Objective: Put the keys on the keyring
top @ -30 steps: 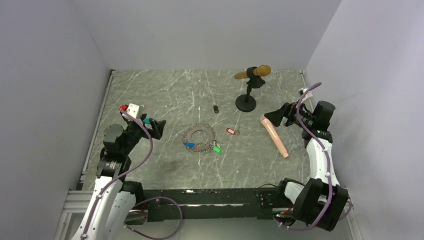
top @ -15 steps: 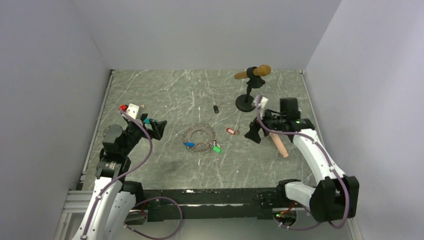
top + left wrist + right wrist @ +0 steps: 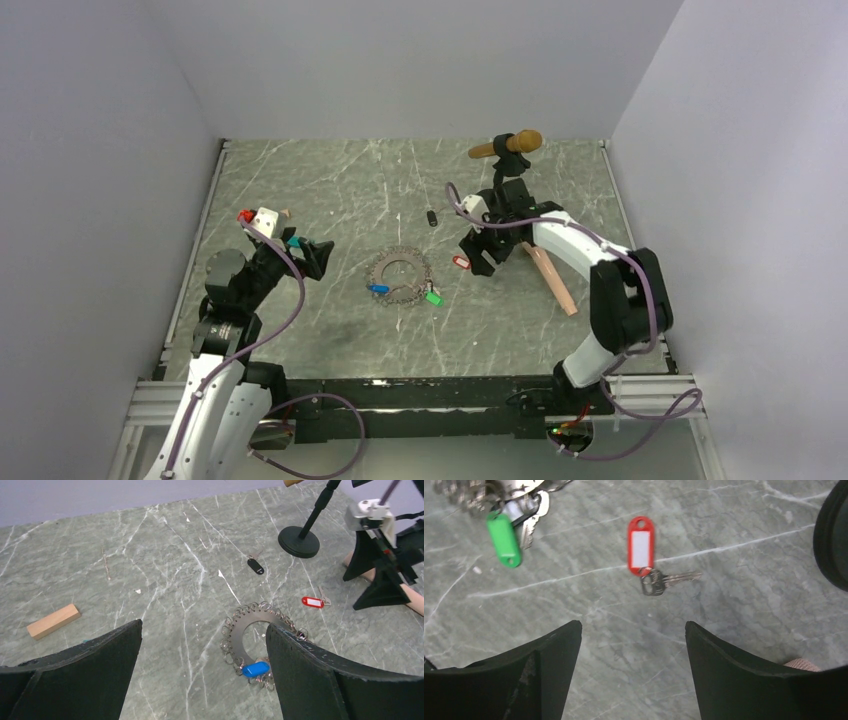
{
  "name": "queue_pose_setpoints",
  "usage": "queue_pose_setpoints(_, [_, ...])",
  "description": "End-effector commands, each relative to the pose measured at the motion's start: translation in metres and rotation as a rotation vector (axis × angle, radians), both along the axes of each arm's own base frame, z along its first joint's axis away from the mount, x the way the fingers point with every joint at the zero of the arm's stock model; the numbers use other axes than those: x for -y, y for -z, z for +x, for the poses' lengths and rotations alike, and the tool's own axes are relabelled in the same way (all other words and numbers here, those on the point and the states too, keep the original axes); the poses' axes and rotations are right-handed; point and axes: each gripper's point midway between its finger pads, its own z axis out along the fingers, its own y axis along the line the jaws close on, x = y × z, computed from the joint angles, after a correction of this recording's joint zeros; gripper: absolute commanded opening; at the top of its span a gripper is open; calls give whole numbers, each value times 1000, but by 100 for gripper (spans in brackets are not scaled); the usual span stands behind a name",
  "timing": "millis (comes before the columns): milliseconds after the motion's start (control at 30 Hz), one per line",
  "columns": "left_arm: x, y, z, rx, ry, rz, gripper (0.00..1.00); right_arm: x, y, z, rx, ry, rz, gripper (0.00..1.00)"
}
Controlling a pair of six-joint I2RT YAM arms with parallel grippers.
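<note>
The keyring [image 3: 400, 272] is a flat grey ring edged with small wire loops, lying mid-table; the left wrist view shows the keyring [image 3: 248, 629] too. A blue-tagged key [image 3: 378, 289] and a green-tagged key [image 3: 433, 297] lie against its near rim. A red-tagged key [image 3: 460, 262] lies loose to the right of the ring. My right gripper [image 3: 478, 256] hovers just right of it, open and empty; in its wrist view the red-tagged key [image 3: 640, 545] lies ahead of the right gripper [image 3: 633, 625]. My left gripper [image 3: 318, 256] stands open, well left of the ring.
A black-tagged key [image 3: 432, 218] lies behind the ring. A microphone on a stand [image 3: 505, 148] with a round black base [image 3: 492, 207] stands at the back right. A pink microphone [image 3: 555, 280] lies partly under my right arm. A tan block [image 3: 53, 621] lies at the left.
My right arm has swung left from the table's right side, over the pink microphone, to the red-tagged key, and its jaws have narrowed a little. The left arm has not moved.
</note>
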Motion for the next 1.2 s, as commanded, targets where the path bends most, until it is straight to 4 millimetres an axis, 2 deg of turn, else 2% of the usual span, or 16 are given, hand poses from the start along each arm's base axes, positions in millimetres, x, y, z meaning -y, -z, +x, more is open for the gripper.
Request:
queue_pose_setpoints(0, [4, -25, -1, 61, 24, -9, 99, -1, 0, 25, -7, 57, -35, 76])
queue_pose_setpoints(433, [4, -25, 0, 55, 27, -8, 99, -24, 16, 24, -176, -30, 24, 46])
queue_pose_setpoints(633, [4, -26, -1, 61, 28, -7, 99, -23, 27, 24, -212, -35, 11, 40])
queue_pose_setpoints(1167, [4, -27, -1, 65, 29, -8, 99, -28, 35, 22, -266, -75, 24, 38])
